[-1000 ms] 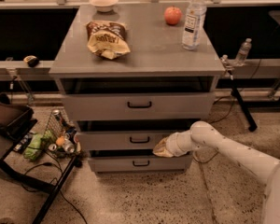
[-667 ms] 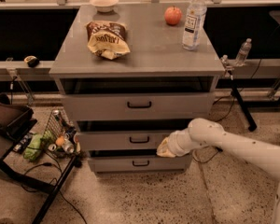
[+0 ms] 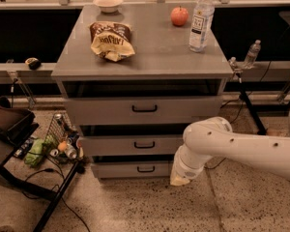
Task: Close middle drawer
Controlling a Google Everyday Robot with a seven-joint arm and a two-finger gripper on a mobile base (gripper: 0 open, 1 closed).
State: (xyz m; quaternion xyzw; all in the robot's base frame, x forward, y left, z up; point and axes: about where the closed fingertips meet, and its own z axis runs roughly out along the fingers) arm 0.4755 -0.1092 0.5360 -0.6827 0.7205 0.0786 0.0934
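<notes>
The jaws look pressed together and empty. The gripper hangs low beside the right end of the bottom drawer, below the middle drawer, whose front seems slightly proud. Pushing from this height would likely hit the wrong front, or skew the tray by its corner.

Finding for you: the middle drawer presents a grey metal front, low and wide, level, with a small black loop handle at its centre. A dark gap shows above the front. Its right end is hidden behind the arm. The gripper sits just below that end.
</notes>
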